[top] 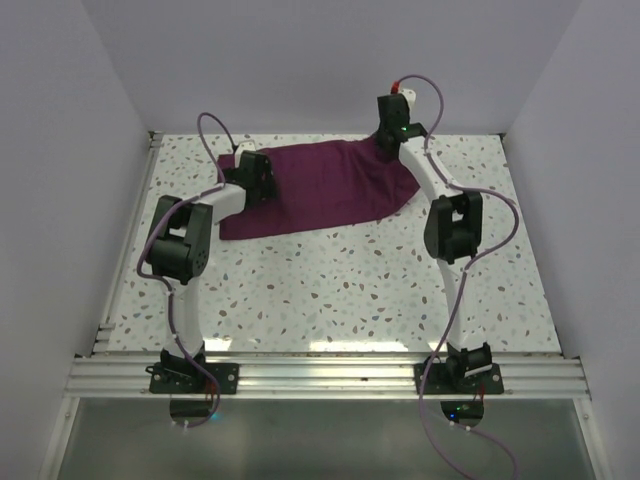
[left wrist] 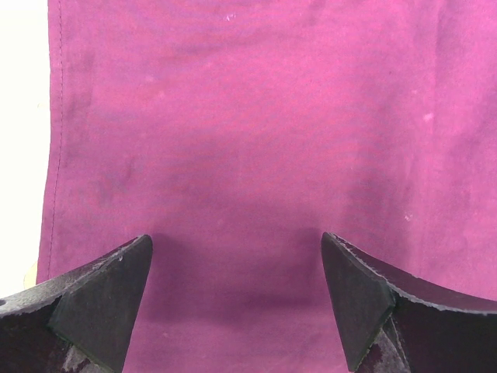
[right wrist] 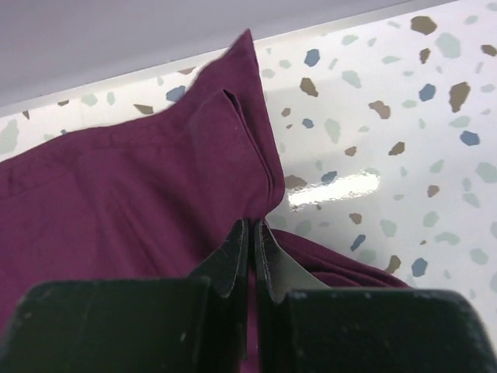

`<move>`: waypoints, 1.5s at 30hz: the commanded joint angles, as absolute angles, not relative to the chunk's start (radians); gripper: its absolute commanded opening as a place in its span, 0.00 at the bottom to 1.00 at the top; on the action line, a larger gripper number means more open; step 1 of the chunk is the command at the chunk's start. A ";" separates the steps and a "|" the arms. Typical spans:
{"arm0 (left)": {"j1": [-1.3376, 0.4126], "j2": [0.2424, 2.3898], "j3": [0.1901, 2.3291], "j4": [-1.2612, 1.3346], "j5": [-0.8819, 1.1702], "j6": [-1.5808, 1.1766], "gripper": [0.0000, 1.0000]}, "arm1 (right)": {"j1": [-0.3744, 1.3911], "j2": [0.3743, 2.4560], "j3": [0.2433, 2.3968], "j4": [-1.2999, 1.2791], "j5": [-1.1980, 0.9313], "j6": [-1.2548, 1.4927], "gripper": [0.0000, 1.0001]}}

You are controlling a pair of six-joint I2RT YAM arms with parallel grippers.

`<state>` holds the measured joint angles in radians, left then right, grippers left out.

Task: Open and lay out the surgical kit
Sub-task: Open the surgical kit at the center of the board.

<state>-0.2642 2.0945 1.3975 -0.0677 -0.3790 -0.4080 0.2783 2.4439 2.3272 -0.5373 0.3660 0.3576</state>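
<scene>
Right wrist view: right hand [right wrist: 250, 235] pinches the cloth wrap [right wrist: 132, 194] at its folded, hemmed maroon corner; left hand [left wrist: 235, 242], jaws spread, hovers over flat weave.

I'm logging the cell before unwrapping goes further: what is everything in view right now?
cloth wrap: one, dark maroon, lying on the far half of the table; no tray or instruments show.
table: one, white with coloured speckles, under the wrap.
rail: one, silver metal, along the near edge.
cables: two, purple, one along each arm.
left gripper: one, black fingers, open, over the wrap's left end.
right gripper: one, black fingers, shut on the wrap's raised far right corner.
</scene>
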 commanded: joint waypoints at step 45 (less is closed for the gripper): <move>-0.318 2.032 1.394 -0.069 -0.393 -0.405 0.93 | 0.218 2.418 2.235 -0.519 0.459 0.411 0.00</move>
<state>-0.3107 2.0163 1.3518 -0.0772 -0.3725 -0.4084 0.2108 2.5259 2.2841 -0.6239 0.4576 0.4171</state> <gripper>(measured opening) 0.930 0.023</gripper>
